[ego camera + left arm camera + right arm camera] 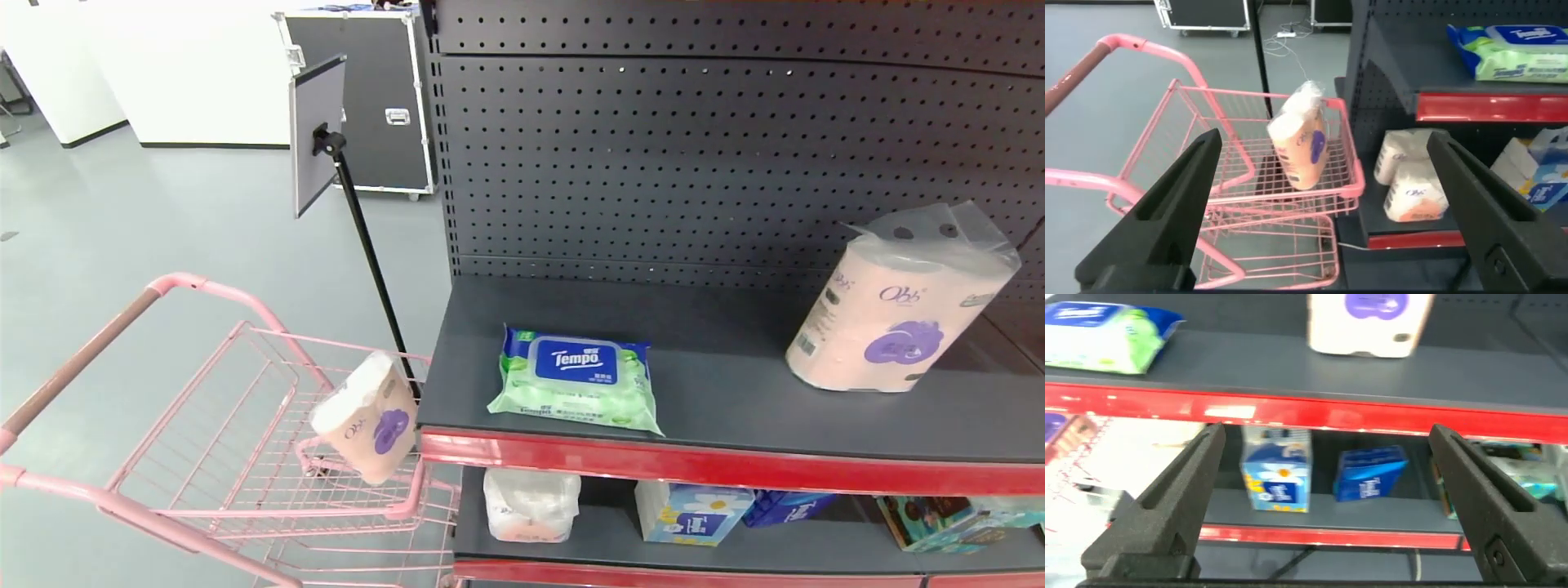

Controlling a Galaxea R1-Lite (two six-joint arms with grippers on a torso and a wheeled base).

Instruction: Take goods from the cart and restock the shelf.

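My jaws stood apart on both: left gripper [1323, 139] at pink cart [188, 282], right gripper [1327, 429] at dark shelf [1290, 367]. Grey floor [122, 204] beyond.

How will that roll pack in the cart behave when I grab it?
Probably soft and light: the roll pack looks like paper rolls in loose plastic wrap, so it should squash under a grip. The film may be slippery. It stands tilted in the cart, so a nudge could tip it over.

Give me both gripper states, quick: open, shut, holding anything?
Left gripper: open, holding nothing.
Right gripper: open, holding nothing.
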